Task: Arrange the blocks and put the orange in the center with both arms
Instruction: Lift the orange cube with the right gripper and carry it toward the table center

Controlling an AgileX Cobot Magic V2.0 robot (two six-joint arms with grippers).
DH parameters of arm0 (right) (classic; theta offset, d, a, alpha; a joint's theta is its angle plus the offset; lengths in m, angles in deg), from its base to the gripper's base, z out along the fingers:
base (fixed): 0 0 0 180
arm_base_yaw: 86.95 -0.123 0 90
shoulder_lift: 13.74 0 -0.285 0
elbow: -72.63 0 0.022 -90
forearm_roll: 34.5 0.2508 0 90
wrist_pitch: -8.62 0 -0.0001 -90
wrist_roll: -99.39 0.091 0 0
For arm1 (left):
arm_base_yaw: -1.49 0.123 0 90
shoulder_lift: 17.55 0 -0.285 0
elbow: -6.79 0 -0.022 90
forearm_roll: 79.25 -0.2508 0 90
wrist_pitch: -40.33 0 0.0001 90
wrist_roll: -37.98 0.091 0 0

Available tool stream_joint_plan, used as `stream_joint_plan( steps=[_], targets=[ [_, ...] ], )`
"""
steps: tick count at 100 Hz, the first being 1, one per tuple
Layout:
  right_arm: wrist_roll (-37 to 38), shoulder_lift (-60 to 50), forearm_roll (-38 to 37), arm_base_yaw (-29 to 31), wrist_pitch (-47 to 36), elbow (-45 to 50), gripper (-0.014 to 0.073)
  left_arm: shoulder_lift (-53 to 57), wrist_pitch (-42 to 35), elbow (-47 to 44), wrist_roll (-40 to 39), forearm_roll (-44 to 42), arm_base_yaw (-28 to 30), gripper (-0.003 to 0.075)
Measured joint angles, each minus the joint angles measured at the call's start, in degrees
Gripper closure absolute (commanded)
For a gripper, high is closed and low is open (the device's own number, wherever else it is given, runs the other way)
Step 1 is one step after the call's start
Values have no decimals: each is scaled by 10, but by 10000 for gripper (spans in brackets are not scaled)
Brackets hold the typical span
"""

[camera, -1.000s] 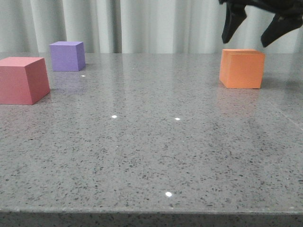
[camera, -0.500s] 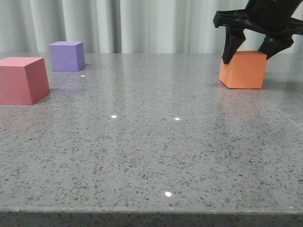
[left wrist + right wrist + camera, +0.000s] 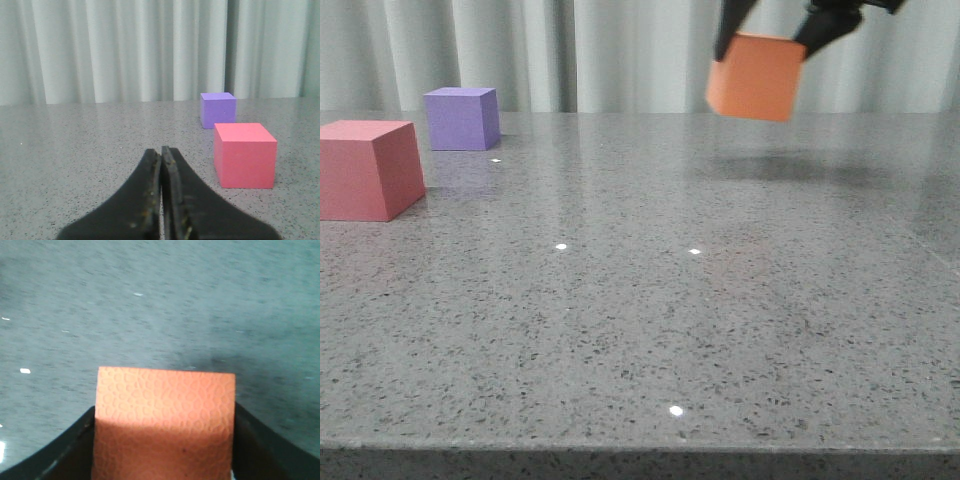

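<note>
Upper right of the front view: your right gripper pinches the orange cube airborne. Carry it level, set it between red-pink cube and purple cube (left gripper pressed together).

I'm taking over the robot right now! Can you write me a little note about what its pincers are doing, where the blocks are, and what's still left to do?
Right pincer: shut on the orange block, holding it in the air above the table.
Left pincer: shut, empty, low over the table.
Red-pink block and purple block: on the table's left side, apart from each other, purple farther back.
Done: orange is picked up.
Left: set orange down in the center and line up the other two around it.
</note>
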Motion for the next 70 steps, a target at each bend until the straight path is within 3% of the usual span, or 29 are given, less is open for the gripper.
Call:
stream_joint_plan(
  steps=[43, 70],
  targets=[
    [208, 136, -140, -129, 33, -162, 289, 0, 0, 0, 0, 0, 0, 741],
    [245, 184, -178, -166, 56, -203, 289, 0, 0, 0, 0, 0, 0, 741]
  ],
)
